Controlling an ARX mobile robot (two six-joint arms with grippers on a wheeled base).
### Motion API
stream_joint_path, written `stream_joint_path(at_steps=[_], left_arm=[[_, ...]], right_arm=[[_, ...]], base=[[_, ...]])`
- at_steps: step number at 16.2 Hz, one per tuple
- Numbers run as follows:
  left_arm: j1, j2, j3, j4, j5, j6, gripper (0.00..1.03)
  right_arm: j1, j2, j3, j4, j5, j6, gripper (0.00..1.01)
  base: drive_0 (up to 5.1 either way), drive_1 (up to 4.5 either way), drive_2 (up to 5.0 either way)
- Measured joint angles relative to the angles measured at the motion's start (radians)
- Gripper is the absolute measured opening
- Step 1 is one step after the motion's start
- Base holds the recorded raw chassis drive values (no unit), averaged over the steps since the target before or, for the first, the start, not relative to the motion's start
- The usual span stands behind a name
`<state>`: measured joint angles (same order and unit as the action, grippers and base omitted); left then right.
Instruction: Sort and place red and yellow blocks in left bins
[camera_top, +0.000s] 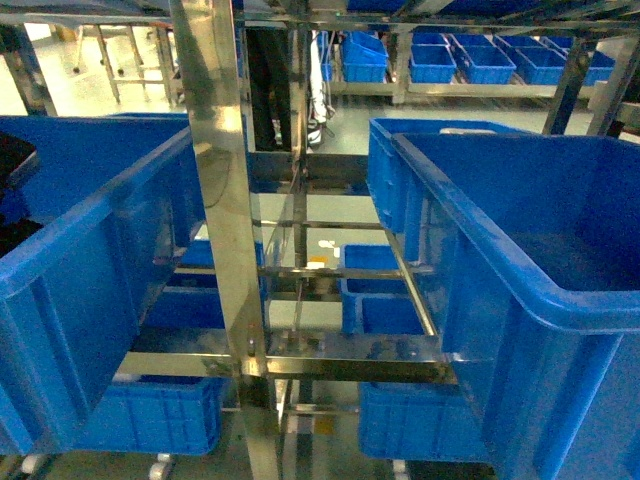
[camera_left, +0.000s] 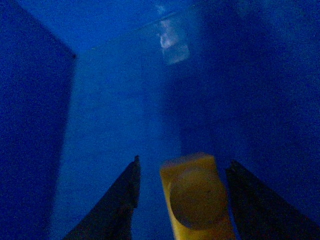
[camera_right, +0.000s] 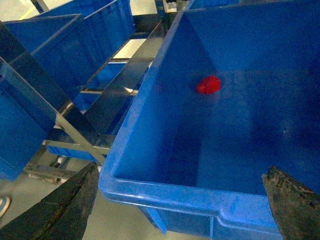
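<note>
Steel rack (camera_top: 232, 200) holds blue bins (camera_top: 80, 270); left gripper (camera_left: 182, 187) around yellow block (camera_left: 197, 200).

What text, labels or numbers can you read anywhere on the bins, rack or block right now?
None: no readable text in any view.
Blue bins: plain plastic, no label visible.
Yellow block: no marking visible.
Steel rack: only reflections.
Small yellow patch on the rack: too small to read, if it carries text at all.
</note>
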<state>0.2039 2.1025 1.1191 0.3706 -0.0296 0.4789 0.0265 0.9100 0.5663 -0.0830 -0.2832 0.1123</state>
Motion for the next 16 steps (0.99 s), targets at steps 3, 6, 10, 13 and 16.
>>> stream_joint_path(at_steps=[3, 6, 10, 13, 16], left_arm=[[0.044, -0.186, -0.064, 0.018, 0.121, -0.061, 0.83], [0.088, -0.515, -0.188, -0.063, 0.326, -0.100, 0.98], [0.116, -0.946, -0.356, -0.254, 0.521, -0.214, 0.98], [0.066, -1.103, -0.355, -0.240, 0.455, -0.316, 0.98], [0.047, -1.088, -0.402, -0.147, 0.380, -0.356, 0.93]], right_arm=[[0.000, 0.000, 0.000, 0.000, 0.000, 0.000, 0.98], [0.000, 0.000, 0.000, 0.000, 0.000, 0.000, 0.98], [0.000, 0.000, 0.000, 0.000, 0.000, 0.000, 0.98], [0.000, 0.000, 0.000, 0.000, 0.000, 0.000, 0.98], [0.024, -0.003, -0.048, 0.179, 0.097, -0.017, 0.93]], base=[[0.0, 0.00, 0.0], [0.0, 0.00, 0.0], [0.0, 0.00, 0.0], [0.0, 0.00, 0.0], [0.0, 0.00, 0.0]])
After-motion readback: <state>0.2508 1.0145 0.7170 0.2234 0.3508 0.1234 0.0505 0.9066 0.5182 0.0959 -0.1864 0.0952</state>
